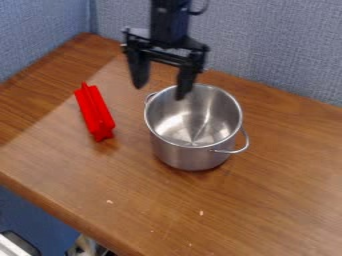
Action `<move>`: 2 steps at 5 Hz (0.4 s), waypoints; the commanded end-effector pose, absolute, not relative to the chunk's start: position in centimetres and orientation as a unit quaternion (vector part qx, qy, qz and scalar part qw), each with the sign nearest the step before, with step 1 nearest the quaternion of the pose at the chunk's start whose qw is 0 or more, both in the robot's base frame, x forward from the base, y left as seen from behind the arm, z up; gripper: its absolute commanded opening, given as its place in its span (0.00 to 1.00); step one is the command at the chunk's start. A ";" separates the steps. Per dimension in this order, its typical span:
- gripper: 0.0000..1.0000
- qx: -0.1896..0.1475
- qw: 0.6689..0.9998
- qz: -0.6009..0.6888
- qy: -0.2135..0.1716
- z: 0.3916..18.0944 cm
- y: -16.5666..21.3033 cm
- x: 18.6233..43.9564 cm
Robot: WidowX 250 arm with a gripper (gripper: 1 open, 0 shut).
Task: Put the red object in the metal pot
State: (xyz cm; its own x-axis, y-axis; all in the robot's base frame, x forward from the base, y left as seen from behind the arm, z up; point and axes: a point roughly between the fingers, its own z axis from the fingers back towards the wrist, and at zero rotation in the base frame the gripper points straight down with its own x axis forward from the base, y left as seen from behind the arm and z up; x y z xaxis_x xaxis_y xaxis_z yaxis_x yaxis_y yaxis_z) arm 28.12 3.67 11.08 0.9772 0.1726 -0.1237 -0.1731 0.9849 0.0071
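The task is at its very beginning, as far as the picture shows. The red object (94,111) lies flat on the worktop (80,190) in the left part of the frame, untouched, with its long side running from the upper left toward the lower right. It is well apart from the metal pot (197,127), which stands upright near the middle of the frame with its small loop handle (234,146) at the lower right of the rim. The inside of the pot looks empty (only reflections show on the shiny wall and the bottom).

The tool (166,81) hangs in the upper middle of the frame, pointing downward, with its two dark fingers spread wide and nothing between them. It is above the upper left edge of the pot, and its right finger appears in front of the rim; whether it touches the rim cannot be told from this one view. It is not over the red object.

So nothing of the task is done. What is left, by judgement: the tool must go over to the red object at the left, come down around it, close on it, lift it, carry it over the pot and release it inside. Because the bar seems about as long as the pot is wide, it will probably need to go in tilted or on end.
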 end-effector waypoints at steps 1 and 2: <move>1.00 0.011 0.985 0.172 0.029 11.9 6.4 27.7; 1.00 0.015 0.970 0.243 0.024 11.6 8.3 27.0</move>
State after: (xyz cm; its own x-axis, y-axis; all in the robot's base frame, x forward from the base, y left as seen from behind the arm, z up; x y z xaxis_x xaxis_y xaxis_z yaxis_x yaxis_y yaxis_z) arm 26.95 8.09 9.85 0.8788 0.4666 -0.1003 -0.4646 0.8844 0.0435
